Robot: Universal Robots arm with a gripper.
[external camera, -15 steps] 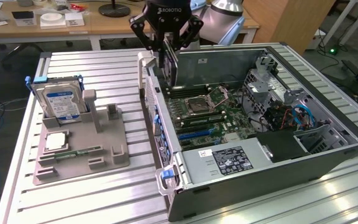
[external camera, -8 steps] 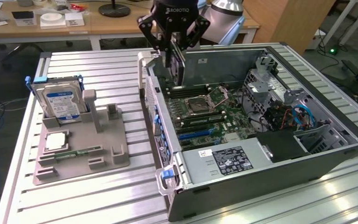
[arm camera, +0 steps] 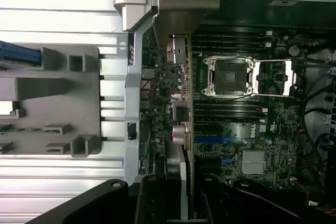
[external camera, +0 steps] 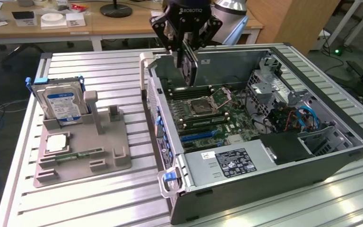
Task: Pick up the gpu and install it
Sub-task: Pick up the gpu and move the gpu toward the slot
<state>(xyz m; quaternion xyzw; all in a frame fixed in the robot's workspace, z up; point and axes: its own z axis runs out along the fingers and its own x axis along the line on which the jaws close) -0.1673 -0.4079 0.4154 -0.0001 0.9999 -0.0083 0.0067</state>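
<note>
So the gripper [external camera: 186, 49] is clamped shut on the gpu [external camera: 188, 71], pinching its upper edge so the card hangs on edge below the fingers [arm camera: 149, 203], straight down into the open computer case [external camera: 332, 156]. It's near the case's far wall, lower edge still well above the motherboard [external camera: 213, 118], beside the CPU socket [external camera: 202, 105], and it's not touching a slot. The hard drive [external camera: 62, 101] stands in the grey holder [external camera: 87, 156], well apart at the exterior view's left.

gpu [external camera: 190, 71], thin card, upright, above motherboard [external camera: 214, 118]
</note>
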